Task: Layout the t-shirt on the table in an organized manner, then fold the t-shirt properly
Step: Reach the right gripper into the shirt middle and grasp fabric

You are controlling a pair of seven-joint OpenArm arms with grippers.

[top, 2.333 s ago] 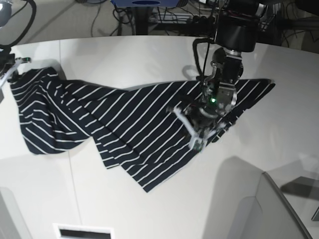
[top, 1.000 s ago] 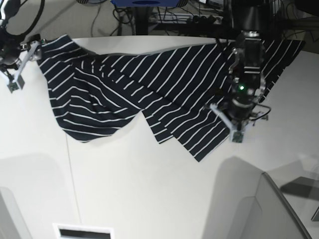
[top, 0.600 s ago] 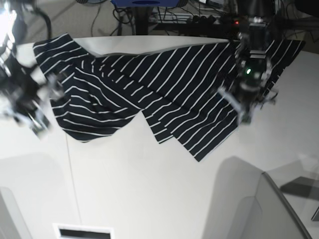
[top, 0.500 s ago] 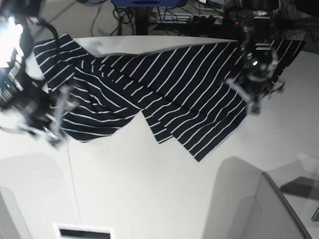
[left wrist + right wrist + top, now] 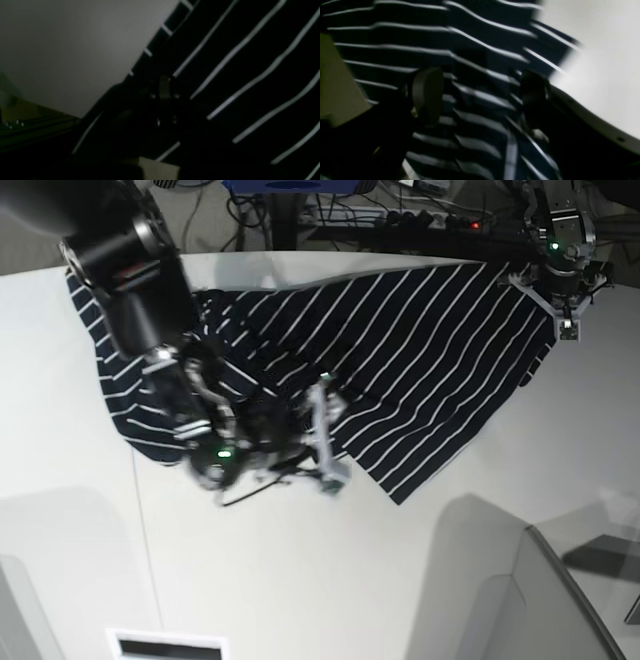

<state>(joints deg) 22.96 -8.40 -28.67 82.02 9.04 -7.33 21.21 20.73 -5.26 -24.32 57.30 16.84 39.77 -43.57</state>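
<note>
The dark striped t-shirt [image 5: 420,350] lies spread and rumpled across the back half of the table [image 5: 400,580], with one point reaching toward the front. My right gripper [image 5: 322,435] hovers open over the shirt's front fold. In the right wrist view its two black pads [image 5: 427,95] straddle striped fabric of the t-shirt [image 5: 482,37] without pinching it. My left gripper [image 5: 565,320] is shut at the shirt's back right edge. The dim left wrist view shows that gripper [image 5: 163,87] above the t-shirt [image 5: 250,75] near its hem, beside bare table [image 5: 75,45]. No cloth shows between its fingers.
Cables and equipment [image 5: 330,210] crowd the floor behind the table's curved back edge. A thin dark seam [image 5: 140,510] runs down the tabletop at left. A pale slanted panel [image 5: 540,580] rises at the front right, and a white slotted piece [image 5: 165,645] sits at the bottom edge.
My right arm swung from the far left edge in over the shirt's middle front fold. My left arm drew back to the back right corner. The whole shirt slid back and to the right.
</note>
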